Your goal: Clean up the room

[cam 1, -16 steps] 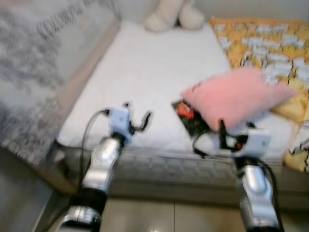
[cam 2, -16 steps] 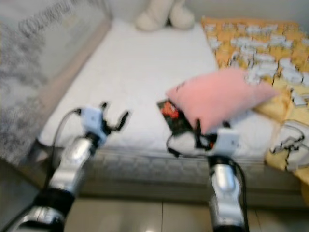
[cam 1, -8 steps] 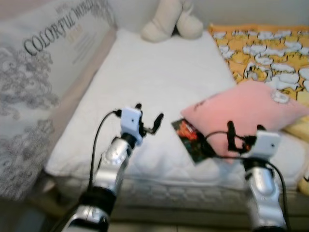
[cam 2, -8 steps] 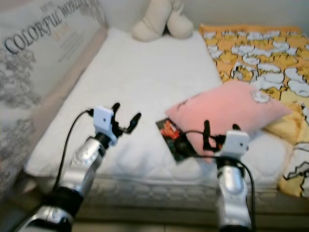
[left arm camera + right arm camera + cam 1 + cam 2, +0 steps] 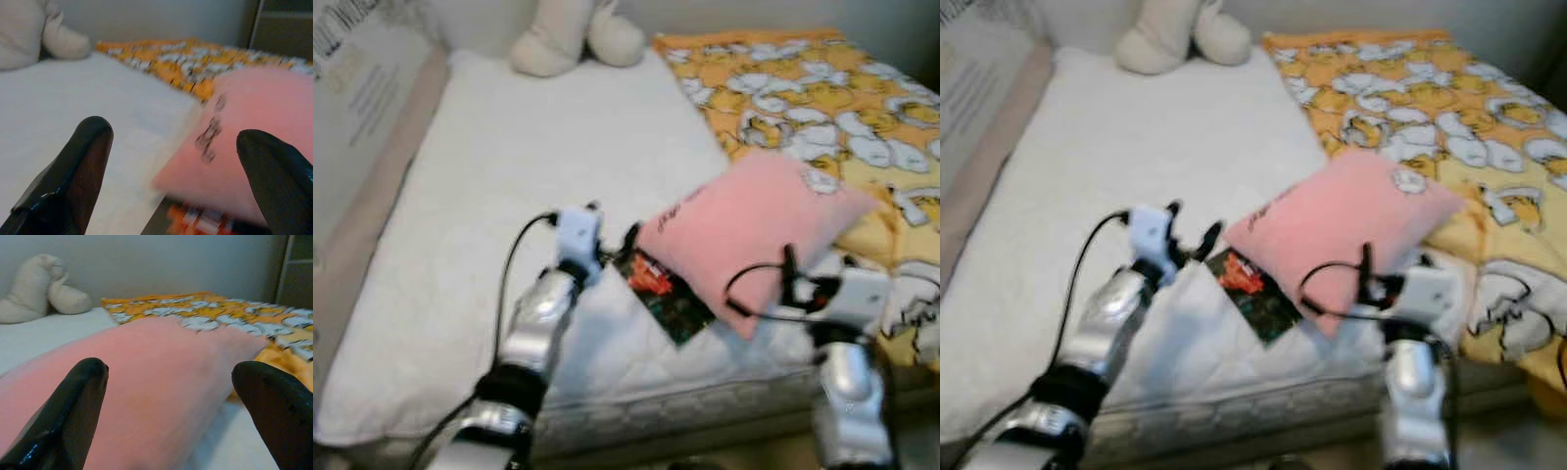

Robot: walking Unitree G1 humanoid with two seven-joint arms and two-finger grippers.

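Pink pillow (image 5: 749,230) on white mattress (image 5: 509,176), overlapping dark booklet (image 5: 661,292). Left gripper (image 5: 607,245) just beside pillow's near-left corner, right gripper (image 5: 818,274) at its near edge — both spread wide, empty. Risk: pillow dragging booklet off the mattress — soft fill slipping.

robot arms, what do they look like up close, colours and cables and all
Both arms are silver metal tubes with black joint collars. Each ends in a white wrist block carrying two long black fingers: left gripper, right gripper. A black cable loops from each wrist block back along its arm.
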